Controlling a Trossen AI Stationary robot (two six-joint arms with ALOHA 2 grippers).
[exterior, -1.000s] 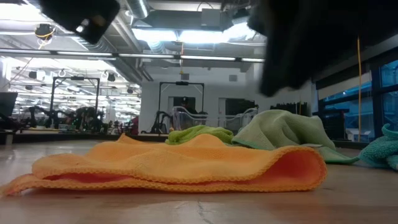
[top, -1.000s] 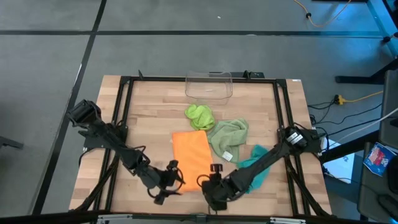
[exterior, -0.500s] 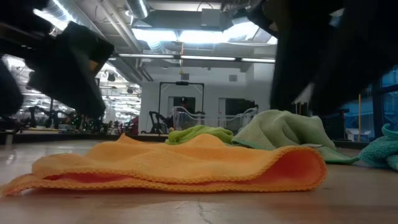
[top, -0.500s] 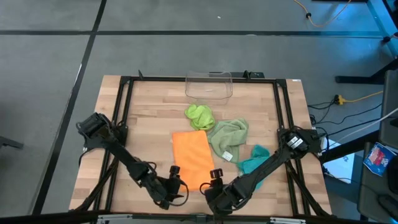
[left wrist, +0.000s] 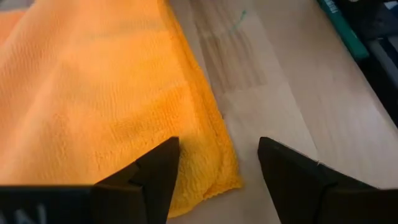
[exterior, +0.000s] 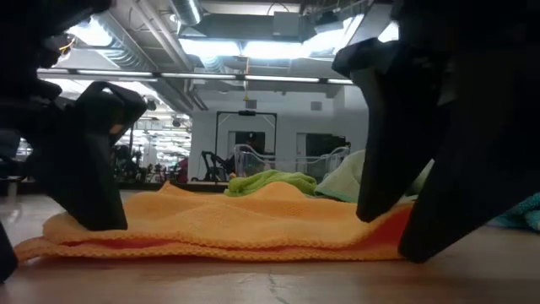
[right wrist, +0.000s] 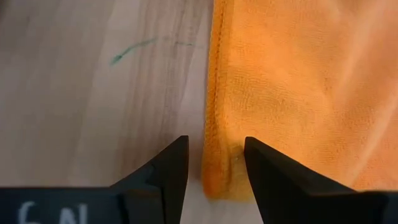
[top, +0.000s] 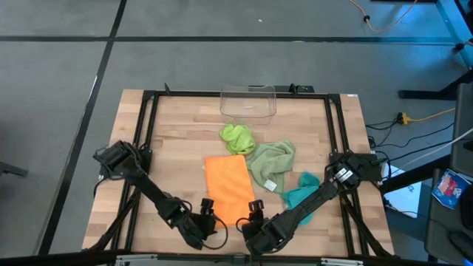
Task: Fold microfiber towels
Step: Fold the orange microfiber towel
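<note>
the large orange microfiber towel, folded into a long rectangle, was laid flat near the middle of the pale wooden table. both grippers were set low at its near edge. the left gripper was placed over one near corner of the orange cloth, its two dark fingers spread wide apart, the corner lying between them with nothing clamped. the right gripper was placed at the other near corner, its fingers held partly apart astride the hemmed edge, which was not seen to be pinched.

beyond the orange towel, a crumpled lime green microfiber cloth was left just before a clear plastic bin. a pale sage green cloth with a white tag was bunched beside the orange one. a teal cloth was partly covered by the right arm.
</note>
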